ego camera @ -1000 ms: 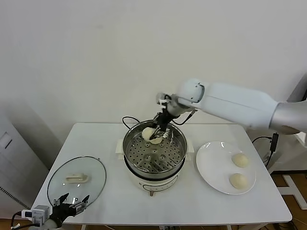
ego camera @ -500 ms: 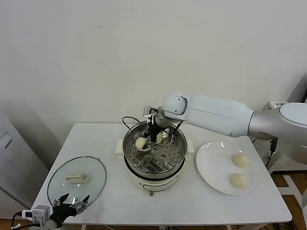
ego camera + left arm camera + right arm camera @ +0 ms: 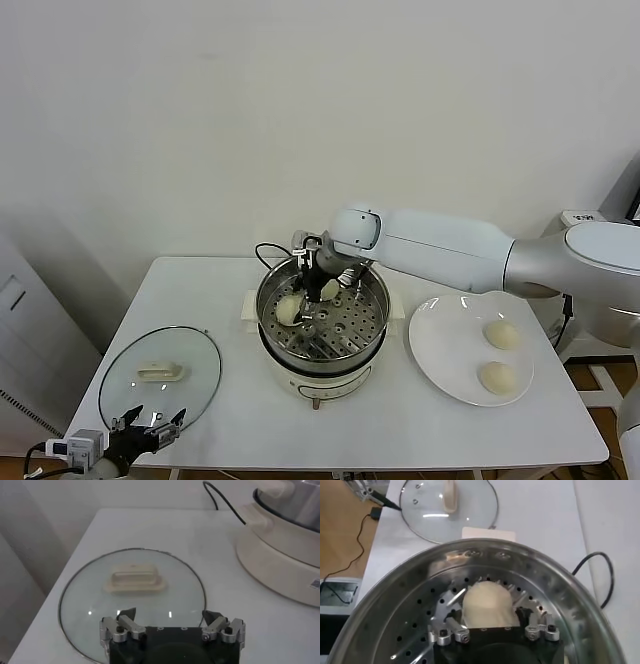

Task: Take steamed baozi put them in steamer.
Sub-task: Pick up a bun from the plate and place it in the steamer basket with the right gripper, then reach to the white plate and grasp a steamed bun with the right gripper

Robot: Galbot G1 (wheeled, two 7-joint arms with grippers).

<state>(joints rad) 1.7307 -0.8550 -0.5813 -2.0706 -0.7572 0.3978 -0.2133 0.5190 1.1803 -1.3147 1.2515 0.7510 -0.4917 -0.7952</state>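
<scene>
The steel steamer stands mid-table on its cream base. My right gripper reaches down inside it, on its left side, opening around a pale baozi. In the right wrist view the baozi sits between the fingers of the right gripper, low over the perforated floor. A second baozi lies in the steamer's far part. Two more baozi lie on the white plate. My left gripper is parked at the table's front left, open and empty.
The round glass lid lies flat at the front left, just ahead of the left gripper; it also shows in the left wrist view. The black cord runs behind the steamer. The steamer's base stands right of the lid.
The right gripper has carried the baozi from the steamer's far side to its left side and lowered it toward the perforated floor. The left arm has not moved.
</scene>
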